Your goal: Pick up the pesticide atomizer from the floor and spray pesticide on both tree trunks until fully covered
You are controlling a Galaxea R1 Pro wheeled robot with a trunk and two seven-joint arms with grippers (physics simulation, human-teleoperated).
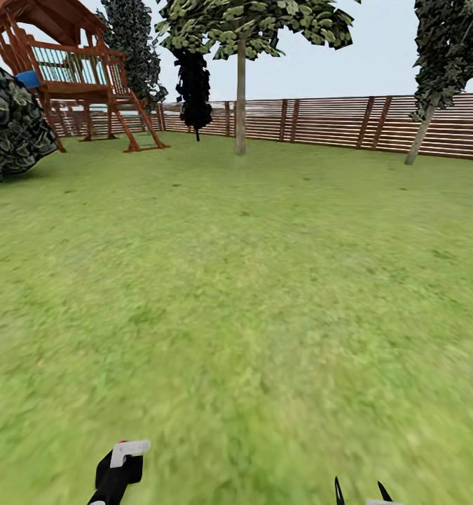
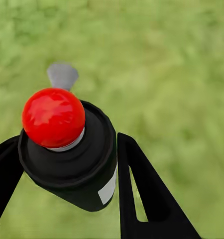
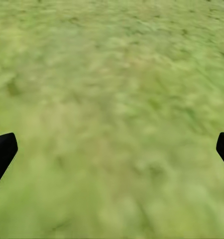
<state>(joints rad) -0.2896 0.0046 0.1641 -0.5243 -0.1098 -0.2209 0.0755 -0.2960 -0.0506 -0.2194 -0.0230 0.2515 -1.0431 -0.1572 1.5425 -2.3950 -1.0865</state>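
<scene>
Stood mid-transit on the open grass (image 1: 250, 294) of the garden, with pickup seemingly done and spraying not yet begun. Held the pesticide atomizer (image 2: 74, 154) clamped in the left pincer (image 2: 67, 164), dark fingers (image 2: 142, 184) pressed to either side of its black body, red knob on top and a whitish label on its flank; seen low in the head view too, as a small dark bottle with a white part (image 1: 120, 466). Kept the right pincer (image 3: 112, 149) spread wide and empty over bare lawn, its two tips (image 1: 359, 492) just poking into the head view. Faced two trees well ahead by the brown slat fence (image 1: 334, 123): the nearer trunk (image 1: 241, 98) roughly straight on, the second trunk (image 1: 420, 137) leaning, off to the right. Also noted a wooden play structure (image 1: 82, 70) and a dark bush (image 1: 12, 123) far left. Judged far too distant for spray to reach either trunk. Called next for driving forward toward the central tree, stopping close, then raising the left arm and aiming the nozzle at the bark. Could not tell from these views which way the nozzle pointed.
</scene>
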